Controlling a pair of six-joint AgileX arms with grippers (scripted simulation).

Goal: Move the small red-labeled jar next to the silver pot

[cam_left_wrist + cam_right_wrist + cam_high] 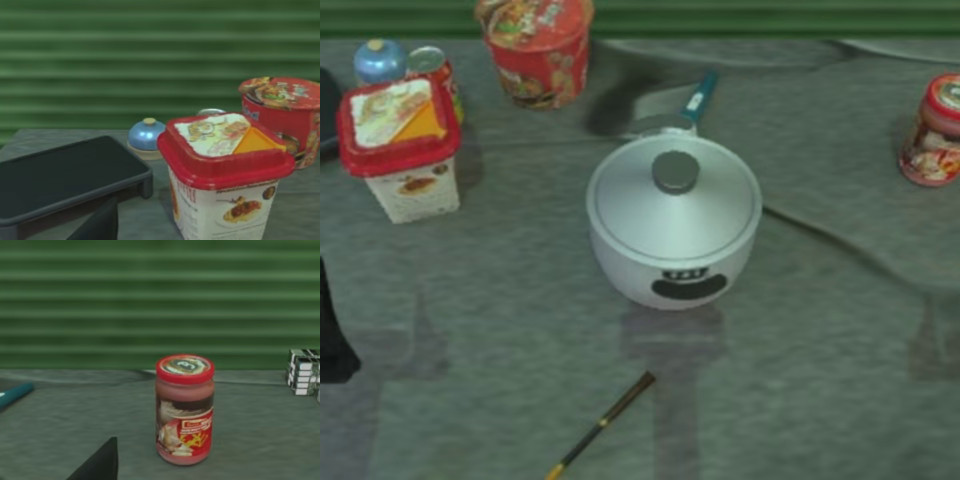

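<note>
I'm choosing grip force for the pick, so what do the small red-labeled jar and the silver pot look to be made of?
The small red-labeled jar looks like clear glass or hard plastic: reddish contents show through above a glossy printed label, under a smooth red lid, likely metal or plastic. The silver pot looks like brushed metal: an even matte silver-grey body and lid, with a darker grey knob of unclear material.

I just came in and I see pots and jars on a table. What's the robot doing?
Nothing is being held yet. The small red-labeled jar stands upright at the table's right edge, well apart from the silver pot in the middle. The right wrist camera looks straight at the jar, so the right arm seems likeliest to fetch it. The left arm waits at the left, near the white tub with a red lid.
</note>
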